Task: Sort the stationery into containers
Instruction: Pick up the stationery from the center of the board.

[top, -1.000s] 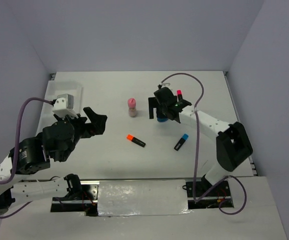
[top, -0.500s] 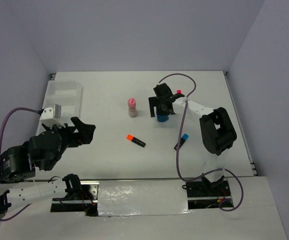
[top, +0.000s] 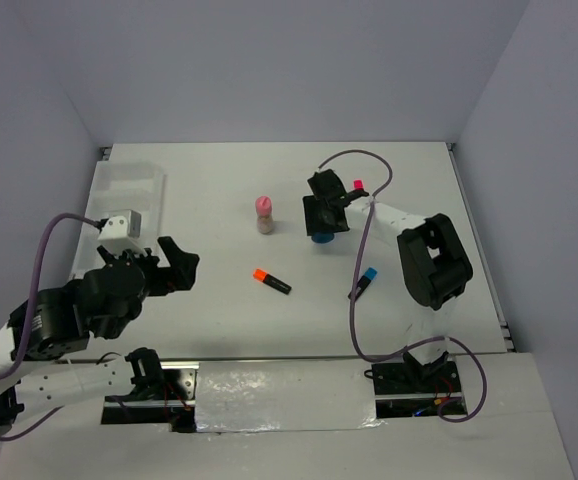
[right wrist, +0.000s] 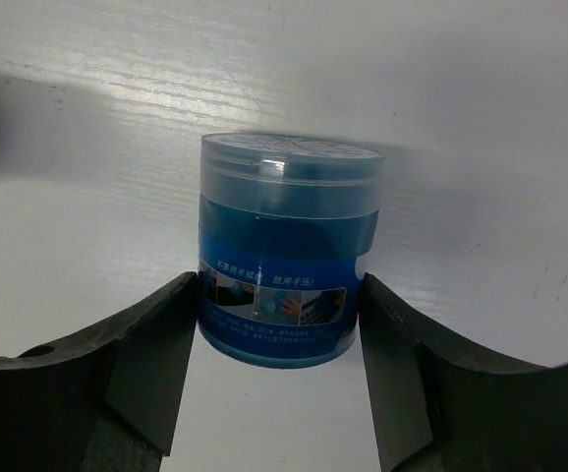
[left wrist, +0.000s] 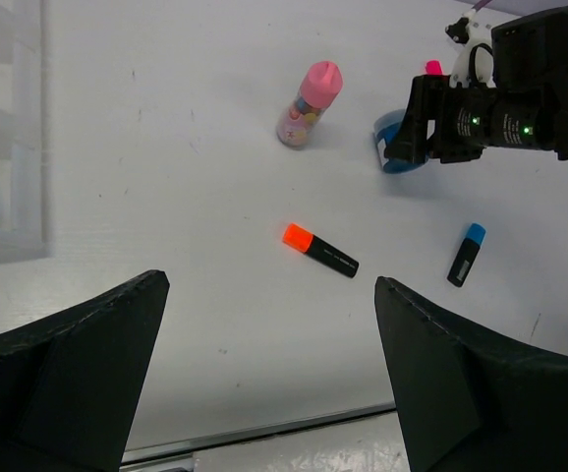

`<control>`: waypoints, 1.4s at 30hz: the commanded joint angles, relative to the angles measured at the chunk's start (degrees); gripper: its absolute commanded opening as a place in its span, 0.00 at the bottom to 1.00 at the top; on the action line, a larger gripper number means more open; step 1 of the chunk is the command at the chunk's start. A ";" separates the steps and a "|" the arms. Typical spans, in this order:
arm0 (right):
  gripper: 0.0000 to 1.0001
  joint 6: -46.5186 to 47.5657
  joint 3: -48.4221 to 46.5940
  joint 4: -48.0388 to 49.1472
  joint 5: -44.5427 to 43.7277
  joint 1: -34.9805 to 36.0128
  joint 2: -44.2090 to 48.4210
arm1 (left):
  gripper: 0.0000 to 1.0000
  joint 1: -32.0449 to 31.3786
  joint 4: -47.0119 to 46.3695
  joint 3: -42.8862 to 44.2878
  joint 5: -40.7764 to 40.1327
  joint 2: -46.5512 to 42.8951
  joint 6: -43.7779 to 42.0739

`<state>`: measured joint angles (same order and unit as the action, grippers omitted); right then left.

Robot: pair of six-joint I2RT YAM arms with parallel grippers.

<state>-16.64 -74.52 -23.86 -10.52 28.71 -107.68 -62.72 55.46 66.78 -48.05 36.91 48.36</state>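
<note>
Right gripper: jaws pinching the blue jar, one on each side, both touching it. The jar stands upright on the counter, near the pink-capped tube, on its right. We see the tube upright too, nothing touching it. Pink marker is further right of the tube, past the jar, partly hidden by the right arm. Orange marker lies flat on the near side of the tube. Blue marker lies flat near-right of the tube, well apart from it. Tray is well left of the tube, at the counter's far-left corner. Left gripper: jaws spread wide, holding nothing, hanging over the counter near-left of the tube.
</note>
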 commanded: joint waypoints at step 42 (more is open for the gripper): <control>0.06 16.03 29.08 23.68 14.57 26.31 69.97 | 0.99 0.23 -36.04 8.10 28.72 25.59 -1.25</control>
<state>-1.98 -42.74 -5.56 2.92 54.41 -39.27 -62.65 20.99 74.00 -20.21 64.07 47.99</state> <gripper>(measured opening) 0.682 0.994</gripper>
